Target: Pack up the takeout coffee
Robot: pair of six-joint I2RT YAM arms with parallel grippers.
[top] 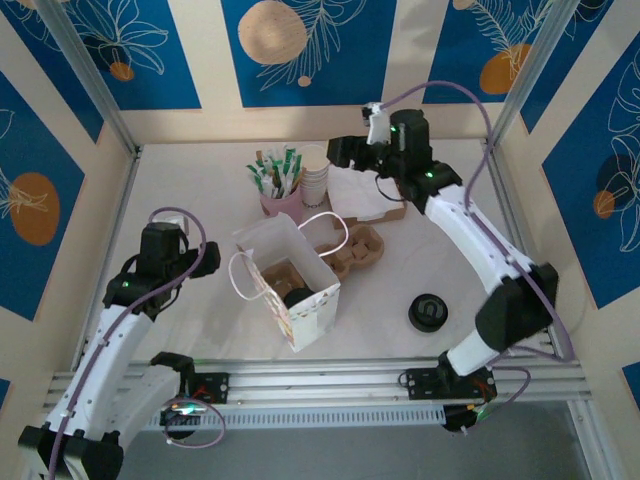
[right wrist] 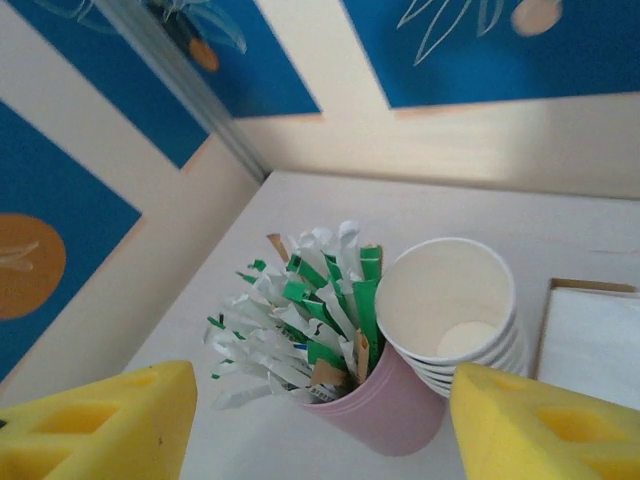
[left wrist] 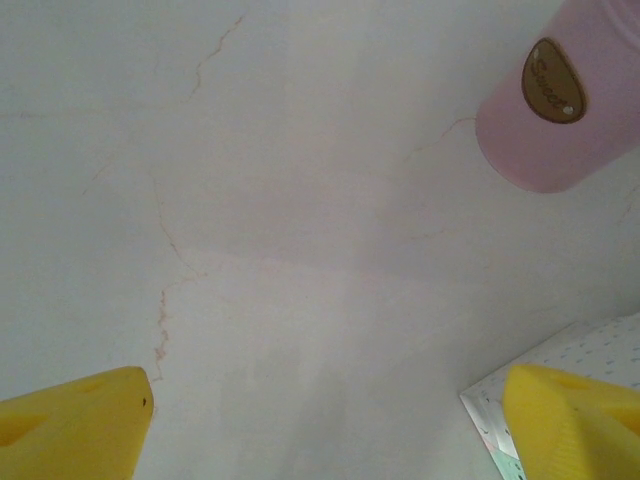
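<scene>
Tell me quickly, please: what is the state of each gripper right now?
Left gripper: open, holding nothing.
Right gripper: open, holding nothing.

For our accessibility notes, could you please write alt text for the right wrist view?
A pink cup stuffed with green-and-white packets stands on a pale table, close beside a stack of white paper cups. The right arm's yellow jaws stand wide apart at the bottom corners, holding nothing; blue-and-cream wall panels rise behind.
</scene>
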